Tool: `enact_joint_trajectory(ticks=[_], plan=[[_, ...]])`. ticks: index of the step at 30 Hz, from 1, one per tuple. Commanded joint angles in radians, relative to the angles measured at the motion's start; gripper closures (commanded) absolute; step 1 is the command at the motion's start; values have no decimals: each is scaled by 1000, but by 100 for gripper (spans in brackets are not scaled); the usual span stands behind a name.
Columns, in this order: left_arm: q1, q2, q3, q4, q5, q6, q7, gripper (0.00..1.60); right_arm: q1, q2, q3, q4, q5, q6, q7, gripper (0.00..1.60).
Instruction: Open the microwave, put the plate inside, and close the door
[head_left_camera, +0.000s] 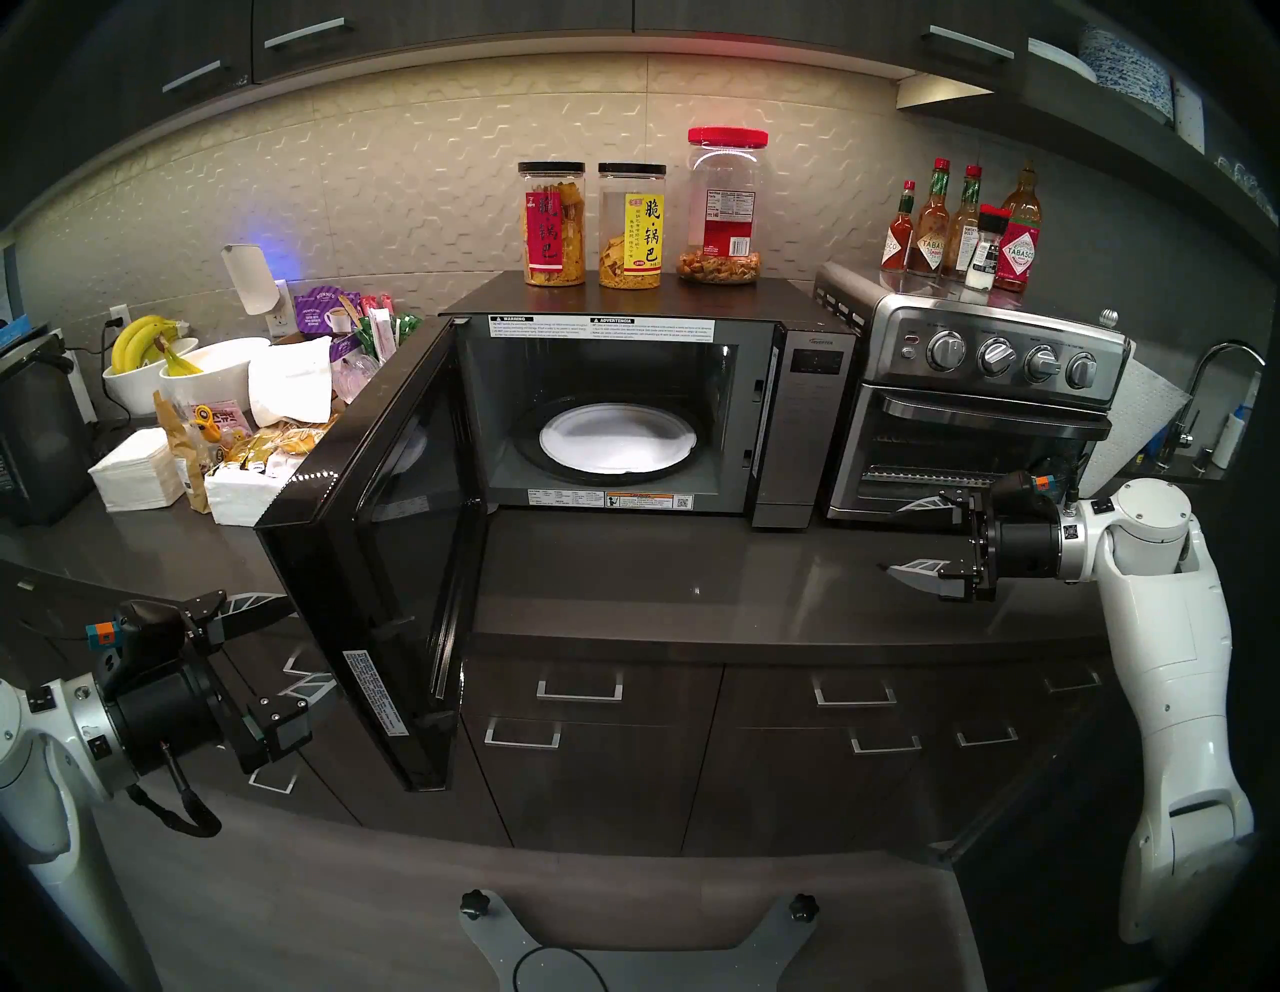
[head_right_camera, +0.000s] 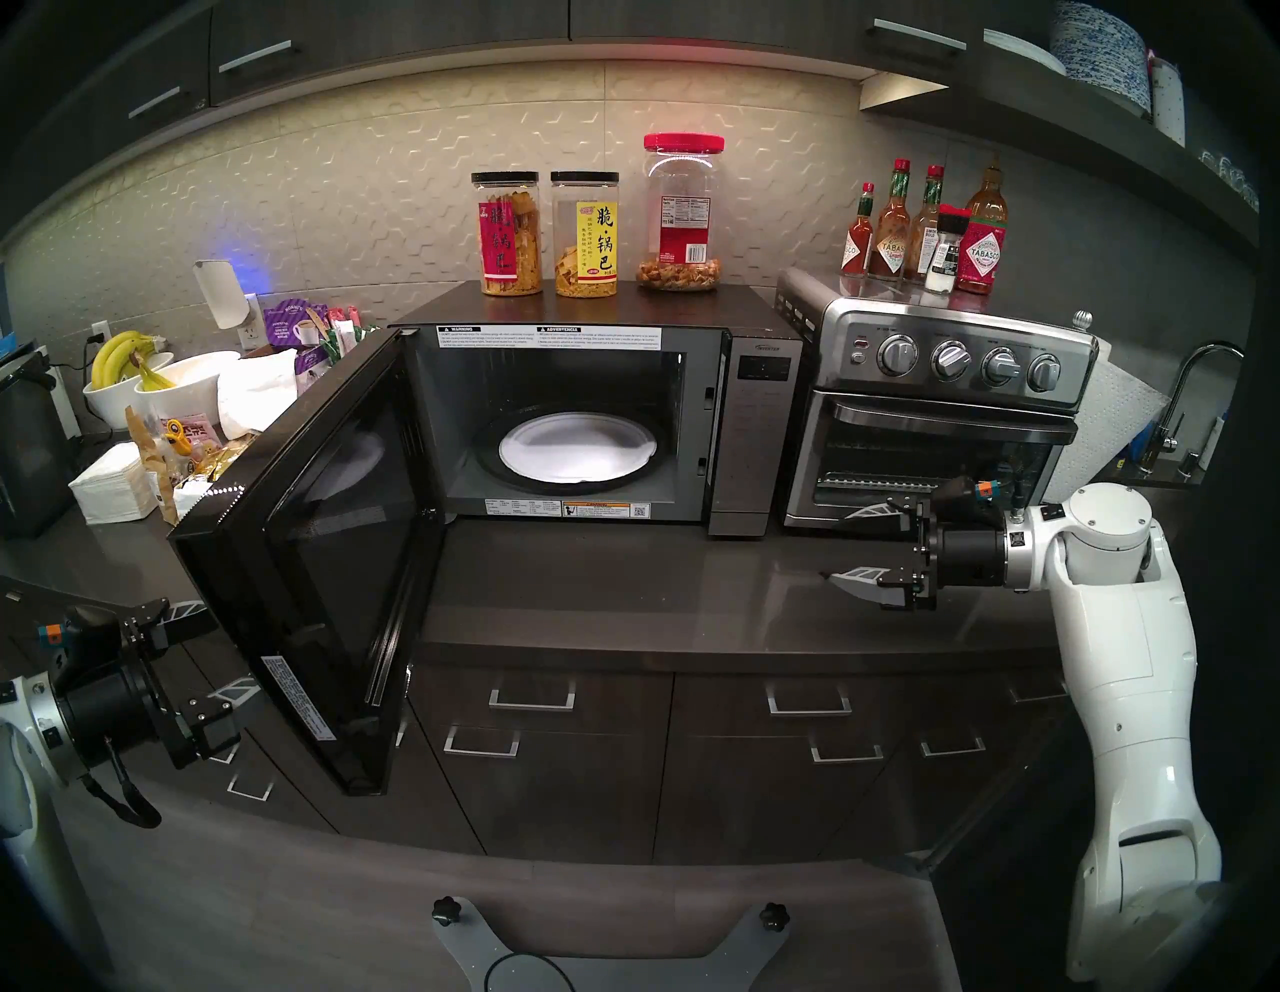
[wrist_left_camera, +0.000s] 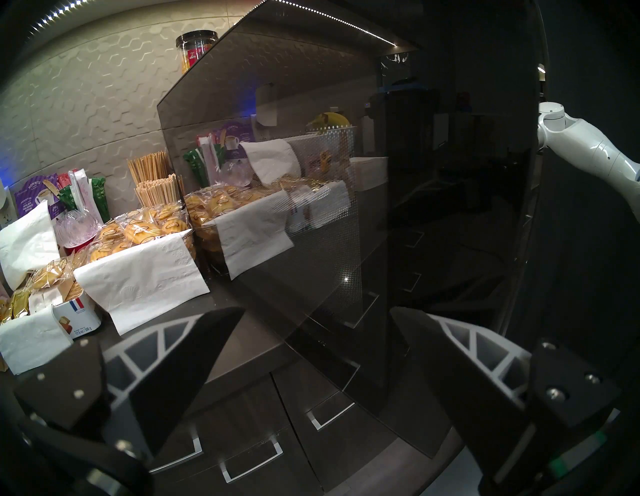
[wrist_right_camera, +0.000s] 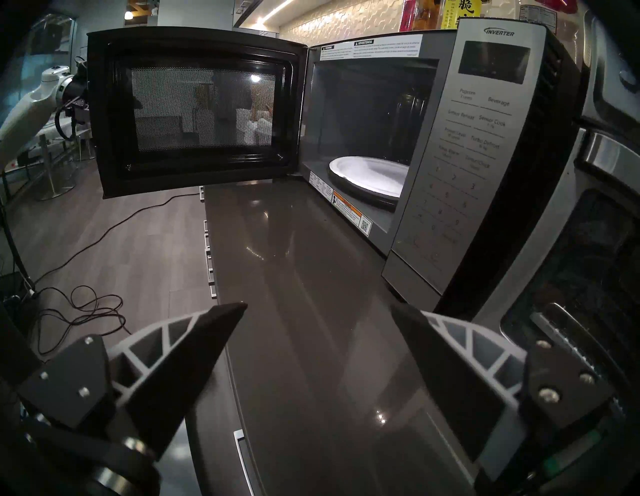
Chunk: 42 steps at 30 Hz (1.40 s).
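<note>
The black microwave (head_left_camera: 796, 415) stands on the counter with its door (head_left_camera: 388, 554) swung wide open to the left. The white plate (head_left_camera: 616, 440) lies flat on the turntable inside, and also shows in the right wrist view (wrist_right_camera: 370, 173). My left gripper (head_left_camera: 312, 641) is open and empty, close behind the door's outer glass face (wrist_left_camera: 415, 173), near its free edge. My right gripper (head_left_camera: 893, 539) is open and empty. It hovers above the counter in front of the toaster oven, right of the microwave's keypad panel (wrist_right_camera: 478, 156).
A silver toaster oven (head_left_camera: 970, 429) with sauce bottles (head_left_camera: 970, 222) on top stands right of the microwave. Three jars (head_left_camera: 632, 225) sit on the microwave. Snack packs and napkins (head_left_camera: 235, 450) and bowls of bananas (head_left_camera: 149, 346) crowd the counter's left. The dark countertop (head_left_camera: 692, 575) runs in front.
</note>
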Motion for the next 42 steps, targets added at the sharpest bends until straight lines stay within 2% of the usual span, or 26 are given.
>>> enact_joint_trajectory(ticks=[1,8,16,24,33,42], plan=[[-9,-3,7,2,6,-17,10,0,10,3,6,-13,6,3,-2,0],[-47,20,0,48,4,-21,19,0,11,3,6,-13,5,2,-2,0],[-117,70,-25,127,-30,1,22,0,11,3,6,-13,5,2,-2,0],[-165,105,-23,185,-63,29,11,0,11,3,6,-13,5,2,-2,0],[-187,120,12,214,-106,63,-10,0,11,3,6,-13,4,2,-2,0],[-193,123,88,213,-116,70,29,0,11,2,7,-13,4,2,-2,0]])
